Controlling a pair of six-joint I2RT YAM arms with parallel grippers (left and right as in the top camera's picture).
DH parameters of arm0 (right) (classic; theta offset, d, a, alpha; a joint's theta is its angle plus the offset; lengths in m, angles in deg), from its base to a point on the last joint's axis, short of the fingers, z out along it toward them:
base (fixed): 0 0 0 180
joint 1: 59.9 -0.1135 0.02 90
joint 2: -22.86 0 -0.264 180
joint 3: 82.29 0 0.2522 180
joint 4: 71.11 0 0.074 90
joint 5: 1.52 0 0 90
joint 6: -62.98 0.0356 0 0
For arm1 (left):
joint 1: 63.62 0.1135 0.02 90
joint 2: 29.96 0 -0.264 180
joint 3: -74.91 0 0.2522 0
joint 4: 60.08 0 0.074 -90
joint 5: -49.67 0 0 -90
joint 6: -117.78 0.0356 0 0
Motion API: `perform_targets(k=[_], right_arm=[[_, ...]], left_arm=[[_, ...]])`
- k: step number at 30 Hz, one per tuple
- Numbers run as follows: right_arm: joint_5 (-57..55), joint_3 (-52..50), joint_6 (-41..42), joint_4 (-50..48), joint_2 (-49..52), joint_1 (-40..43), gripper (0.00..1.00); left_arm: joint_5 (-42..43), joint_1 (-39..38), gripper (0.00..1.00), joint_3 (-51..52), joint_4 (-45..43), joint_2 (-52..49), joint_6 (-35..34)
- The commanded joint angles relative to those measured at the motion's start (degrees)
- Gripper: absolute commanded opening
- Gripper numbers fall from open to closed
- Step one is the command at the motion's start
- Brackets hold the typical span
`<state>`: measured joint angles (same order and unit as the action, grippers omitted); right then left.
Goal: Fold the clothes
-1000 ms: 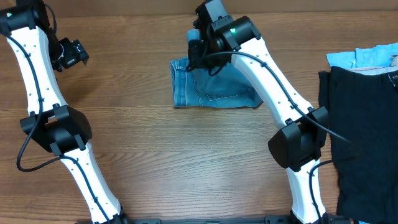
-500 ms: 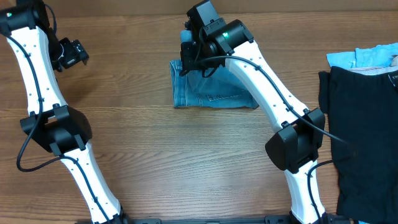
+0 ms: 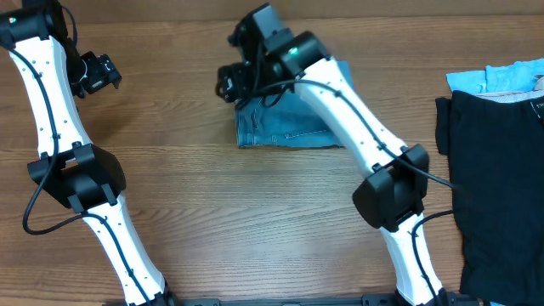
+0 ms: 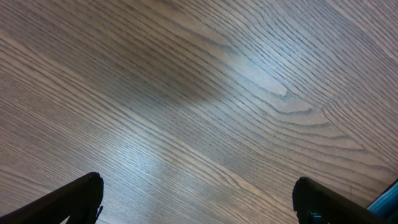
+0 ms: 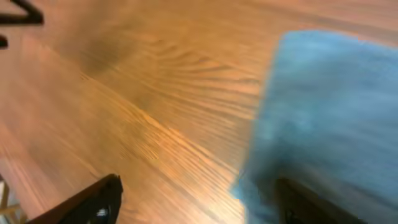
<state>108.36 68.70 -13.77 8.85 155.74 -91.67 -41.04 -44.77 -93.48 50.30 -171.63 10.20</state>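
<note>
The clothes, a pair of light blue jeans [image 3: 285, 127], lie folded into a small rectangle at the back middle of the table. My right gripper [image 3: 231, 85] hovers at their left edge, open, with nothing between its fingers. In the blurred right wrist view the jeans [image 5: 329, 106] fill the right side. The right gripper [image 5: 199, 190] has one finger over the denim edge and the other over bare wood. My left gripper [image 3: 102, 72] is far to the left, away from the jeans. In the left wrist view the left gripper [image 4: 199, 193] stands wide open over bare wood.
A black garment [image 3: 497, 170] lies along the table's right edge, with a light blue cloth [image 3: 501, 78] behind it. Both arm bases stand at the front edge. The wooden tabletop [image 3: 221, 212] lies between them.
My right gripper has opened and swung left, from above the jeans to their left edge. The jeans stay folded on the table. The left arm has not moved.
</note>
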Motion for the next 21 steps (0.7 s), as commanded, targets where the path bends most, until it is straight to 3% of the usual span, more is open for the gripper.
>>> perform_targets(k=[1, 2, 3, 4, 7, 12, 21], right_arm=[[-7.10, 3.93, -1.95, 3.74, -8.35, 8.90, 0.67], [-7.65, 3.93, -1.77, 4.96, -9.11, 11.37, 0.48], [-6.08, 3.87, -0.81, 6.71, -9.27, 15.43, 0.13], [-3.02, 3.13, -0.87, 7.28, -8.87, 18.12, 0.04], [1.88, -1.27, -1.38, 4.83, -7.93, 20.26, 0.04], [10.58, -15.91, -3.39, -7.91, -6.40, 15.82, 0.04], [9.79, -34.14, -4.22, -11.39, -5.66, 3.72, 0.04]], left_arm=[[-0.33, 0.20, 1.00, -1.09, 0.04, 0.20, 1.07], [-0.33, 0.20, 1.00, -1.09, 0.04, 0.20, 1.07], [-0.35, 0.22, 1.00, -1.09, 0.02, 0.20, 1.07], [-0.33, 0.20, 1.00, -1.09, 0.02, 0.17, 1.07], [-0.33, 0.20, 1.00, -1.09, 0.02, 0.20, 1.07], [-0.33, 0.22, 1.00, -1.09, 0.02, 0.20, 1.07], [-0.35, 0.22, 1.00, -1.09, 0.02, 0.20, 1.07]])
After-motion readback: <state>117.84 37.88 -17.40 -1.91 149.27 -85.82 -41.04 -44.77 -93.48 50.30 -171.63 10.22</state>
